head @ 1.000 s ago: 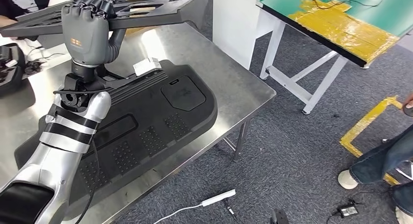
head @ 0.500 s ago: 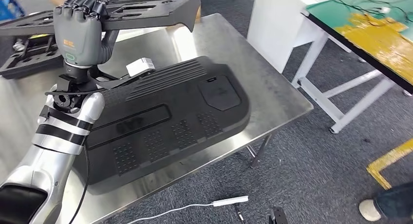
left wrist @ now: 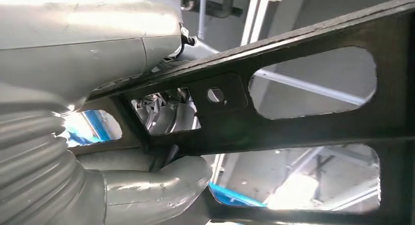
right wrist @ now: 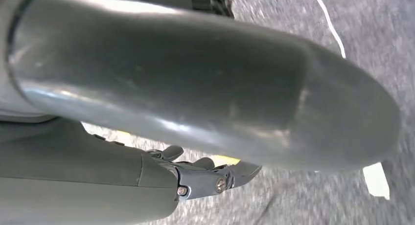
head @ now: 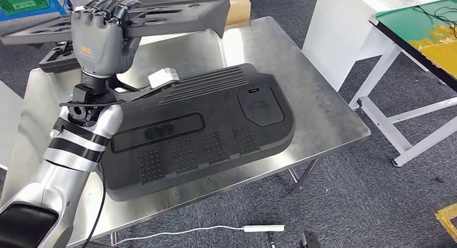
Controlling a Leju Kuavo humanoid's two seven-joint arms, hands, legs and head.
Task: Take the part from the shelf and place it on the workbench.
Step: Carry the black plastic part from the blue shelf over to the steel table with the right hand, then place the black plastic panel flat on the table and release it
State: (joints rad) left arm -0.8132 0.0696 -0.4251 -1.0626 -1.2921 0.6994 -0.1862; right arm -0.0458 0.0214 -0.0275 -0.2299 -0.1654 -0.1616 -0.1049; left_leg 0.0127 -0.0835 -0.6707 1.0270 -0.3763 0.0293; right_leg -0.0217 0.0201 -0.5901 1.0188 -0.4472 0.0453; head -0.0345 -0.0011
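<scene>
You see the silver left arm [head: 75,151] rise from the near left corner of the steel table [head: 323,113], which serves here as the landmark. Just past the table's near edge lies a large black moulded panel [head: 205,135], flat on the steel and covering most of the middle of the table. Above the table's left half your left hand [head: 97,40] is clenched around the part [head: 172,13], a flat black frame with long cut-out windows, fingers curled over its top edge and thumb under it. The part is held level in the air, clear of the panel below and reaching across toward the table's far edge. The left wrist camera shows the same grasp from below, thumb [left wrist: 156,186] pressed against the frame's bar. Your right hand [right wrist: 205,178] shows over grey carpet, too close and blurred to say whether it is clenched or released. Beyond the table's far edge stands a cardboard box [head: 232,2], and off to its right a green-topped bench [head: 415,27].
</scene>
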